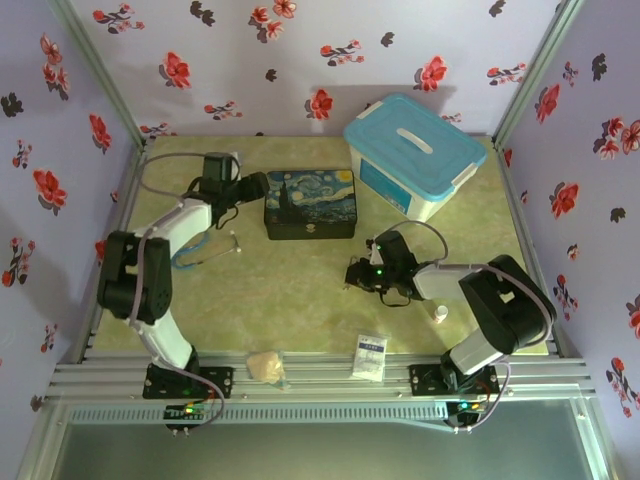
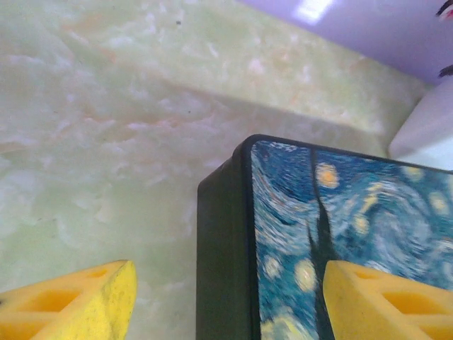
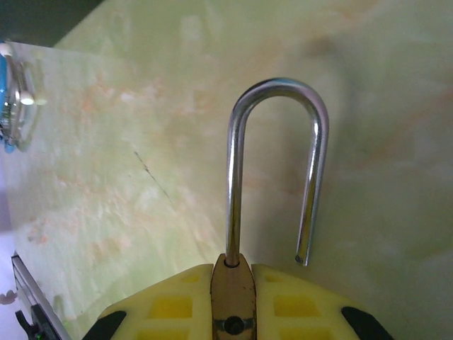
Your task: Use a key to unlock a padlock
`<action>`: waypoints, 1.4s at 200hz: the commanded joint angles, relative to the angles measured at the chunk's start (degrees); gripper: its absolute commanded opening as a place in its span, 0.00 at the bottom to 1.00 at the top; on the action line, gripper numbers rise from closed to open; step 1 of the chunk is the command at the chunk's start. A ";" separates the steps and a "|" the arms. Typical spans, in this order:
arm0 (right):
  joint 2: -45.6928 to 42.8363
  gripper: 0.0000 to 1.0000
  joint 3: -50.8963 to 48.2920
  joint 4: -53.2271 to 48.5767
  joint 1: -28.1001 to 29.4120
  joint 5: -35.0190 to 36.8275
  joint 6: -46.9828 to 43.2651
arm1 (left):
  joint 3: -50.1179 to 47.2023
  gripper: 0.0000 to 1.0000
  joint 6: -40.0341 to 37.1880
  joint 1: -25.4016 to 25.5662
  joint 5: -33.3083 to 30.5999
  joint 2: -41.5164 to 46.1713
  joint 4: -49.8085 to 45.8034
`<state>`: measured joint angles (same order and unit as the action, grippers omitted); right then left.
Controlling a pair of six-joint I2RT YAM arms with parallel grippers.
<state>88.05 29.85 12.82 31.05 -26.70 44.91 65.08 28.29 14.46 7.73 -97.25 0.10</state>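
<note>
No legible text anywhere; blue print on white packet (image 1: 370,356) too small to read.

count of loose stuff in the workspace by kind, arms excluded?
boxes: 2, the painted tin and the plastic bin with a blue lid
padlock: 1, shackle open, held in the right gripper
white packet: 1
white cylinder: 1
beige lump: 1
stethoscope: 1
total: 7
</note>
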 commanded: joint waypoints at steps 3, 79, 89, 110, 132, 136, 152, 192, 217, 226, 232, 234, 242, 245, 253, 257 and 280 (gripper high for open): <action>-1.30 0.00 0.15 -7.34 -2.54 -3.24 -3.97 | -4.04 0.70 3.09 -0.63 1.14 6.36 1.18; -0.70 0.19 3.91 -20.22 -5.03 -0.72 -10.69 | -13.57 0.71 7.36 -0.07 5.21 20.18 2.57; -0.84 0.26 5.40 -23.61 -5.12 1.28 -12.45 | -14.31 0.71 7.31 0.11 5.50 21.48 1.99; 0.14 0.40 9.06 -29.80 -5.12 5.02 -15.60 | -15.97 0.71 7.29 0.57 5.54 24.21 1.10; 1.30 0.42 11.64 -33.15 -5.12 7.58 -16.70 | -17.33 0.72 6.98 0.58 4.94 26.71 -0.12; 1.38 0.42 11.80 -33.21 -5.12 7.54 -16.78 | -17.43 0.72 6.86 0.62 4.71 27.06 -0.45; 1.20 0.41 11.95 -32.70 -5.04 8.23 -16.45 | -17.77 0.73 6.49 0.59 4.14 28.38 -1.81; -3.63 0.43 12.25 -31.47 -5.03 12.31 -15.25 | -18.65 0.74 5.38 0.64 2.75 30.82 -5.14; -12.36 0.65 13.13 -33.00 -5.03 22.64 -16.90 | -19.83 0.80 2.47 0.41 -1.37 34.82 -9.05; -15.71 0.90 13.75 -34.25 -5.12 28.70 -17.84 | -20.52 0.87 1.30 0.27 -5.20 36.84 -10.57; -17.63 0.99 14.35 -35.00 -5.29 32.28 -18.72 | -21.10 0.96 0.47 0.01 -7.85 38.10 -11.29; -18.22 0.99 14.36 -35.15 -5.36 33.28 -19.31 | -21.35 0.98 0.32 -0.19 -8.84 38.36 -11.53; -20.28 0.99 14.83 -35.26 -5.82 36.92 -21.67 | -22.08 1.00 0.08 -1.37 -11.62 39.37 -12.78; -21.09 0.99 14.93 -35.13 -6.02 38.12 -22.59 | -22.46 1.00 -0.26 -2.01 -11.97 39.61 -12.80; -22.47 0.99 14.86 -34.24 -6.92 41.06 -24.83 | -23.97 1.00 -1.02 -3.73 -12.68 39.94 -12.30; -23.26 0.99 14.73 -33.69 -7.63 42.26 -26.04 | -24.88 1.00 -1.72 -4.60 -13.07 40.01 -11.55; -26.16 0.99 12.25 -29.34 -14.12 48.86 -30.96 | -30.30 1.00 -6.85 -6.92 -19.20 40.84 -5.15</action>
<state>63.96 43.79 -18.92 22.61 8.49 21.41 40.12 28.21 9.54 -2.07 -56.99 -8.05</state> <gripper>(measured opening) 0.993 0.994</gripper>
